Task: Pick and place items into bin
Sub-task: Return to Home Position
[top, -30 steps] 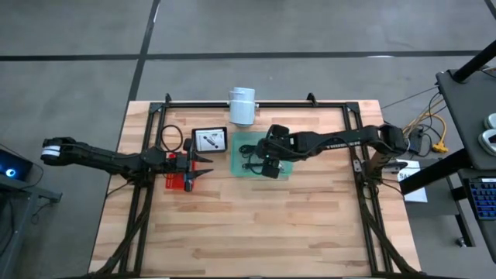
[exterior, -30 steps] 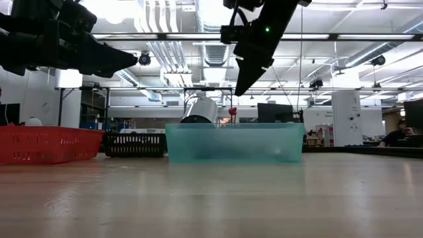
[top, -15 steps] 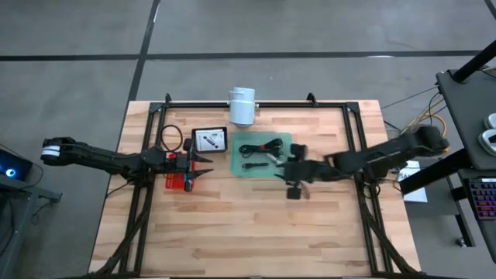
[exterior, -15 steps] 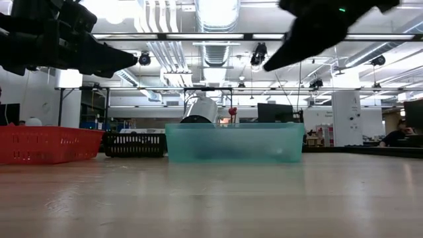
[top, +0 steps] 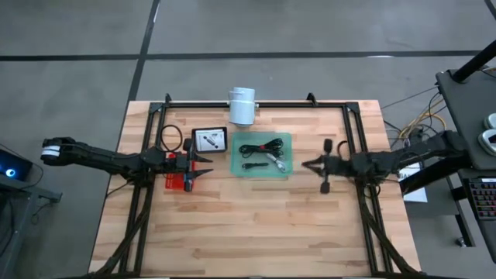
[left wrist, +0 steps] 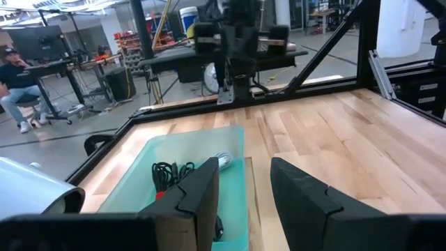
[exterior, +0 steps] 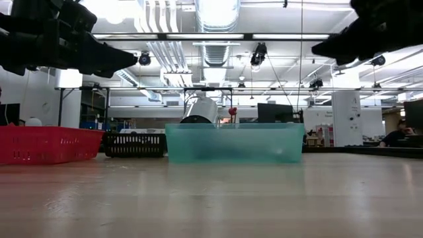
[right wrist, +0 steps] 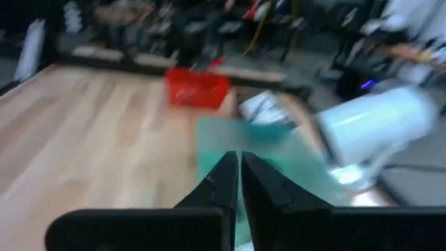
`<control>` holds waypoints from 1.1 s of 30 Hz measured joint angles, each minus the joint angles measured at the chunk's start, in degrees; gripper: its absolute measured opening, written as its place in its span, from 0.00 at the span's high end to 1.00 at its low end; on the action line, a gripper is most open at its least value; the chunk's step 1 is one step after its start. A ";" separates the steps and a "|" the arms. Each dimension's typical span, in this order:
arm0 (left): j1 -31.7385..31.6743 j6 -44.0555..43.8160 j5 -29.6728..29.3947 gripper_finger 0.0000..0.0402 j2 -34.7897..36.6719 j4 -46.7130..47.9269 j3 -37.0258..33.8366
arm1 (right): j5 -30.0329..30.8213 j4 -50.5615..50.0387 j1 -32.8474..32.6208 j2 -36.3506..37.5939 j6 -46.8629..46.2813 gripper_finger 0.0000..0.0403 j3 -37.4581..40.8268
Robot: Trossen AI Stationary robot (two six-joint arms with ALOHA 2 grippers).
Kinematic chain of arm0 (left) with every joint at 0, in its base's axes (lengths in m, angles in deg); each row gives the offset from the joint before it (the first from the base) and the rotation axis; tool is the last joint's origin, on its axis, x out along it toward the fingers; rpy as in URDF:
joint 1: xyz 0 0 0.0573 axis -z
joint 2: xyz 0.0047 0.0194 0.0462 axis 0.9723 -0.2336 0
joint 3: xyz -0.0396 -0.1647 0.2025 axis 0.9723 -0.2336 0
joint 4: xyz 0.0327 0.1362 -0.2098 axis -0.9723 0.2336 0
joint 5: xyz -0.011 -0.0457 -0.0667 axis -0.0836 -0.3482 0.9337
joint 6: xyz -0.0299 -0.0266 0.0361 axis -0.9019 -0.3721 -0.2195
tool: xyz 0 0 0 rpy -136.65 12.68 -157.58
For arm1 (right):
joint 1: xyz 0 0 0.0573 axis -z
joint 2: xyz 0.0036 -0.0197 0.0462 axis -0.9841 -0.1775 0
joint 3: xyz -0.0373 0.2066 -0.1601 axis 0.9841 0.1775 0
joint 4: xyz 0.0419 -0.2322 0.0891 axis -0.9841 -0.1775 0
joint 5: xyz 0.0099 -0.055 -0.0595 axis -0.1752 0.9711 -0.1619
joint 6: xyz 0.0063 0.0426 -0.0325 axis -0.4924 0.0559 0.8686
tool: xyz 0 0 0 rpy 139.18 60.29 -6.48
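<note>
Wooden table (top: 256, 225) first: the left gripper (top: 204, 167) hangs unmoved over the red basket (top: 175, 184), fingers parted. Black cables (top: 262, 147) lie inside the green bin (top: 284, 172). The right gripper (top: 308, 164) — fingers pinched together, empty — has pulled back off the bin toward the table's right side.

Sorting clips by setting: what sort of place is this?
Probably an open robotics lab or workshop: exposed ceiling ducts overhead, a seated person among workstations behind, and a wooden table inside a black frame.
</note>
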 joint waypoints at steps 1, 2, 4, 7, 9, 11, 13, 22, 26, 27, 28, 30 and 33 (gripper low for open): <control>0.02 0.00 0.00 0.71 0.00 -0.04 0.00 | 0.46 -0.03 0.70 3.00 1.18 0.98 0.84; 0.00 0.00 0.00 0.71 -0.05 -0.11 0.00 | 0.43 -0.03 1.38 5.76 1.80 0.98 1.48; 0.00 0.00 0.00 0.71 -0.11 -0.01 0.00 | -2.94 -0.33 2.99 11.08 2.15 0.98 2.36; 0.00 -0.02 0.00 0.71 -0.09 -0.04 0.00 | -7.76 -4.82 4.85 17.41 2.16 0.98 2.49; 0.02 -1.12 0.00 0.71 -0.07 -0.04 0.00 | -7.12 -8.74 5.39 21.30 1.14 0.98 2.48; 0.00 -2.89 0.00 0.71 -0.02 -0.05 0.00 | -6.67 -9.02 5.59 24.51 0.96 0.98 3.05; 0.00 -3.33 -0.01 0.71 0.04 -0.06 0.00 | -7.03 -8.77 5.50 27.15 0.71 0.98 4.30; 0.02 -4.31 -0.02 0.71 -0.02 -0.07 0.00 | -6.90 -6.33 5.51 31.46 -3.22 0.98 12.89; 0.00 -5.35 -0.06 0.71 -0.81 -0.20 -0.11 | -6.46 -7.44 5.54 31.15 -4.34 0.98 12.86; -0.04 -5.88 -0.23 0.71 -1.25 -1.07 -0.15 | -6.46 -7.37 5.55 31.18 -4.40 0.98 12.86; -0.04 -5.88 -0.26 0.71 -1.73 -2.57 -0.15 | -6.46 -7.32 5.53 31.18 -4.36 0.98 12.86; -0.07 -5.90 -0.28 0.71 -2.57 -4.75 -0.15 | -6.42 -7.45 5.53 31.15 -4.09 0.98 12.86; -0.22 -5.74 -0.31 0.71 -1.99 -3.72 -0.94 | -6.44 -7.64 5.51 31.15 -3.09 0.98 12.86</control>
